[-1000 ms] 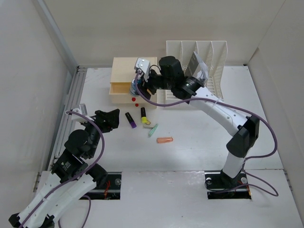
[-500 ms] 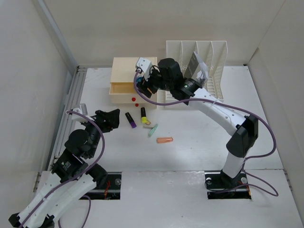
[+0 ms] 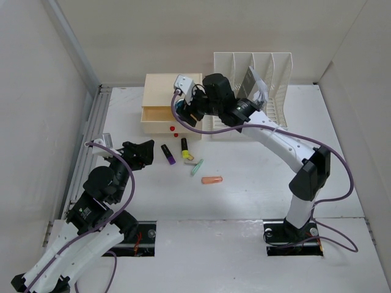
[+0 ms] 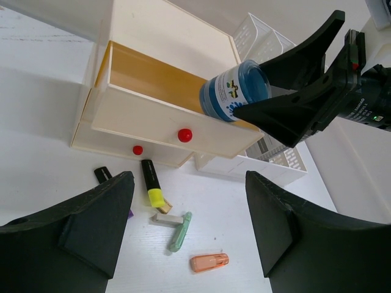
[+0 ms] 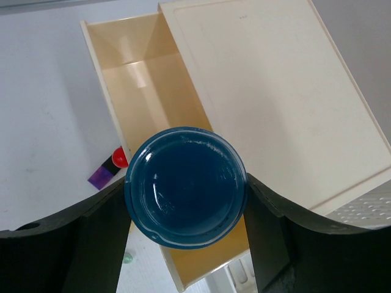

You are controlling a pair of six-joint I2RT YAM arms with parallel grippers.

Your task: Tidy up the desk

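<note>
The white desk (image 3: 256, 201) carries a cream drawer box (image 3: 160, 88) whose top drawer (image 3: 153, 114) is pulled open. My right gripper (image 3: 183, 108) is shut on a blue jar (image 3: 179, 107) and holds it above the drawer's right end. The right wrist view shows the jar (image 5: 185, 186) from above, over the drawer's inside (image 5: 140, 91). The left wrist view shows the jar (image 4: 235, 90) tilted above the drawer (image 4: 153, 76). My left gripper (image 3: 142, 152) is open and empty, above the desk left of the loose pens.
A purple marker (image 3: 168, 154), a yellow highlighter (image 3: 184, 148), a green pen (image 3: 197, 167) beside a small grey piece (image 4: 166, 219), and an orange cap-like piece (image 3: 212, 180) lie in front of the box. A white slotted file rack (image 3: 269, 79) stands at the back right.
My right gripper has carried the blue jar a little to the right and back over the open drawer. The left arm has not moved.
</note>
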